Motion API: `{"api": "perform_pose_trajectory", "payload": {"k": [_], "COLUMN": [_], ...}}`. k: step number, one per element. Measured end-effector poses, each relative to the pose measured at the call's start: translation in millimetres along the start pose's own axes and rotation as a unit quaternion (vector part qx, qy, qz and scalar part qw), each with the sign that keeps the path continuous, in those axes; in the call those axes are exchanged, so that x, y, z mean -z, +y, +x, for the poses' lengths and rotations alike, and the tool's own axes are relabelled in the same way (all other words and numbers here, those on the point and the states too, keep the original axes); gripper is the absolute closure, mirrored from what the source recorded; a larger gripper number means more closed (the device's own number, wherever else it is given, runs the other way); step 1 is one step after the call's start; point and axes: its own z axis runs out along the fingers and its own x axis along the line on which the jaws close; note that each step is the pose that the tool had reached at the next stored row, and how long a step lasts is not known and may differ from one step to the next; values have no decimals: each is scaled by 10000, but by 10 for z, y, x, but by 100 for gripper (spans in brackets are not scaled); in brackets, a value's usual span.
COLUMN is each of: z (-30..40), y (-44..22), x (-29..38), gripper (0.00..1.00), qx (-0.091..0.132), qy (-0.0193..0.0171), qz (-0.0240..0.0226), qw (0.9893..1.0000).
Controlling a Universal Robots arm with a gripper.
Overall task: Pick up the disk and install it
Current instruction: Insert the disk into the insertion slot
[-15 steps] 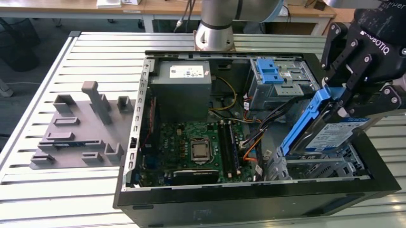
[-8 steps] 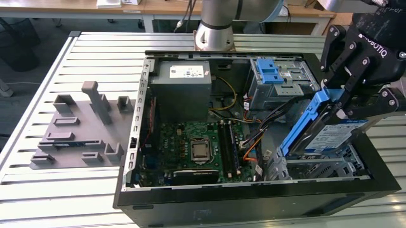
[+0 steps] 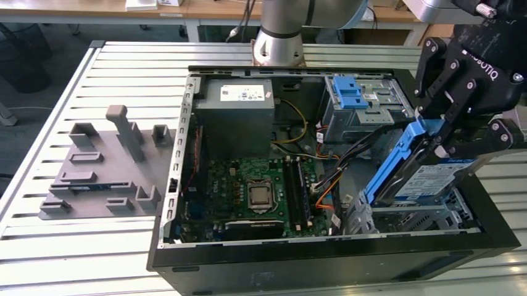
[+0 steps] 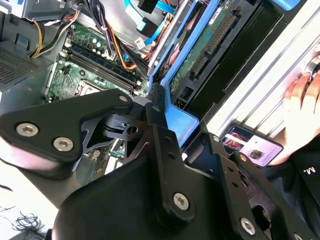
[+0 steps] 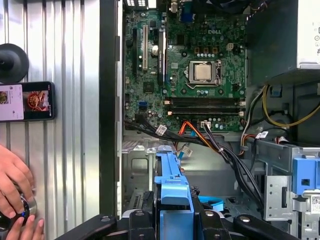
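Disk (image 3: 409,176), exterior view: pinched at its upper end by the gripper (image 3: 435,132), long axis slanted, lower end dipping into the drive bay (image 3: 374,219). Second wrist view: disk (image 4: 207,42) runs straight out from the clamped gripper (image 4: 181,120). First wrist view: disk (image 5: 172,182) edge-on above the bay, gripper (image 5: 172,219) squeezing its carrier.

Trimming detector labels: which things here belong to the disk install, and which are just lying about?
Job: black gripper, shut on the silver disk in blue plastic carrier; grey metal drive cage beneath it; open black computer case.
Lying about: grey slotted fixture plate; black phone; a person's hand; grey power-supply box.
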Motion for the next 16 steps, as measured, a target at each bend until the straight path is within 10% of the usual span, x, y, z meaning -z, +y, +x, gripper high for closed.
{"api": "perform_pose_trajectory", "payload": {"k": [16], "z": [2], "y": [1], "x": [-162], "gripper": [63], "qx": [0], "qy": [-1], "qz": [0], "qw": [10000]}}
